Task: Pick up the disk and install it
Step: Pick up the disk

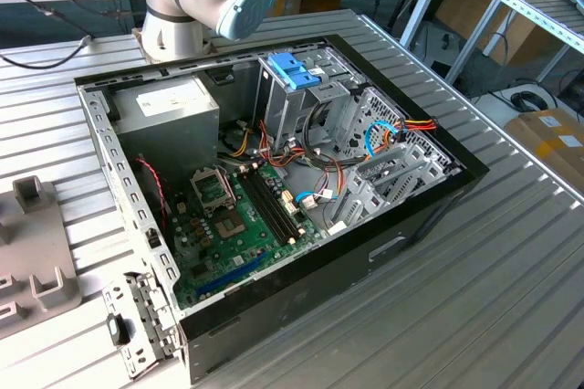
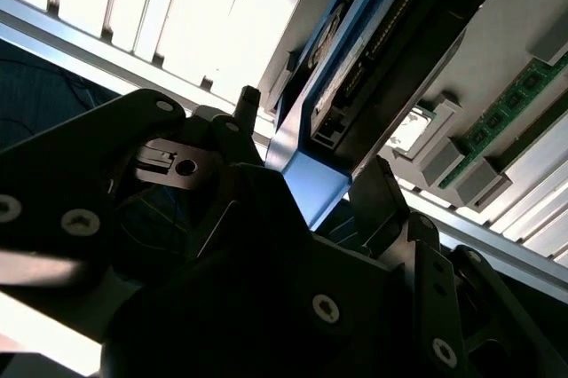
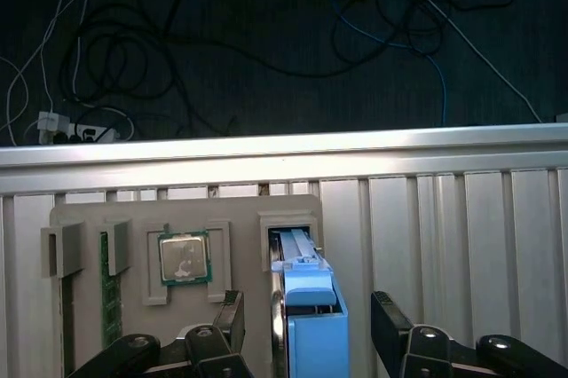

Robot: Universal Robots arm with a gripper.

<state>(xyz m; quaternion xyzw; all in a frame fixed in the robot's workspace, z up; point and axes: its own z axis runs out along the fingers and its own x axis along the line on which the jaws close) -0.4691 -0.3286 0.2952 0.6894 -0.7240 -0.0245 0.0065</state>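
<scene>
The disk [image 3: 312,329] stands on edge in a slot of a grey fixture plate [image 3: 240,218]; its blue carrier frame faces the camera in the first wrist view. In the second wrist view the disk [image 2: 306,174] shows its blue frame edge and dark connector side. My gripper [image 3: 306,325] straddles the disk, one black finger on each side with a narrow gap to the frame, so it is open. In the second wrist view the gripper [image 2: 315,143] sits the same way, fingertips [image 2: 248,105] close beside the blue frame. The open computer case [image 1: 429,197] lies on the table in the exterior view.
The fixture plate also holds a processor chip [image 3: 184,258] and a memory stick [image 3: 111,303]. Past the table edge [image 3: 284,152] cables lie on the dark floor. Inside the case sit a drive cage with a blue handle [image 1: 294,69], a power-supply box [image 1: 169,106] and a motherboard [image 1: 237,225].
</scene>
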